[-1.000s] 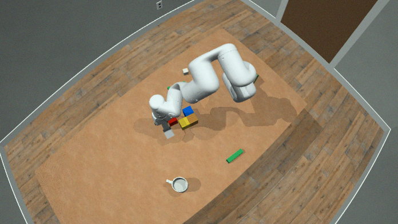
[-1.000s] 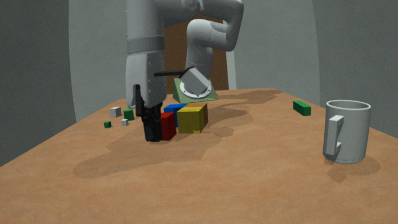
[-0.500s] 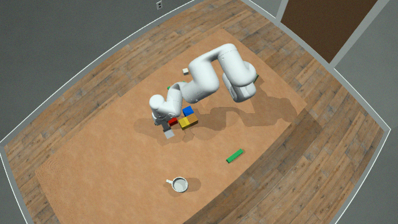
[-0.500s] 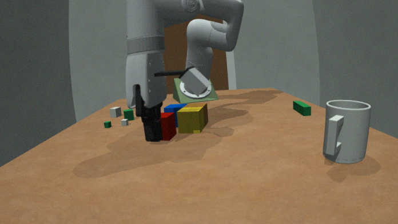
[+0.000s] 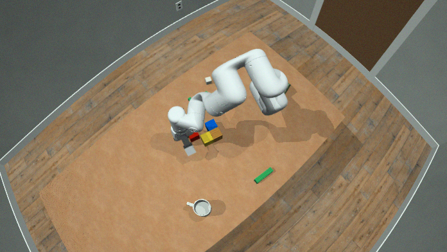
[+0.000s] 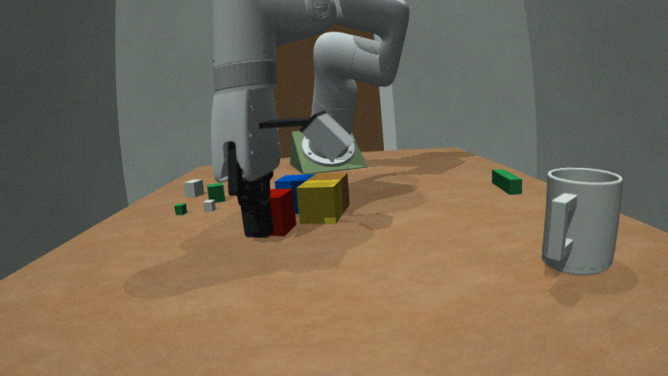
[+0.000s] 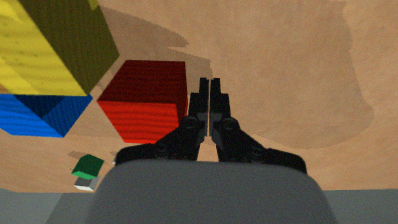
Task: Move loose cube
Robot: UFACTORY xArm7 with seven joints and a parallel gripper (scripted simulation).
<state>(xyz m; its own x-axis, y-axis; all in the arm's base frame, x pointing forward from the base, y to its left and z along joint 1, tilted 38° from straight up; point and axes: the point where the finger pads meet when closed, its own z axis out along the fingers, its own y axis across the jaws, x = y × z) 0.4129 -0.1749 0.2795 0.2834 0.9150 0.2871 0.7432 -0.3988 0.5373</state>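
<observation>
The wrist view's edge crops the yellow cube [image 7: 35, 50] and blue cube [image 7: 35, 115].
</observation>
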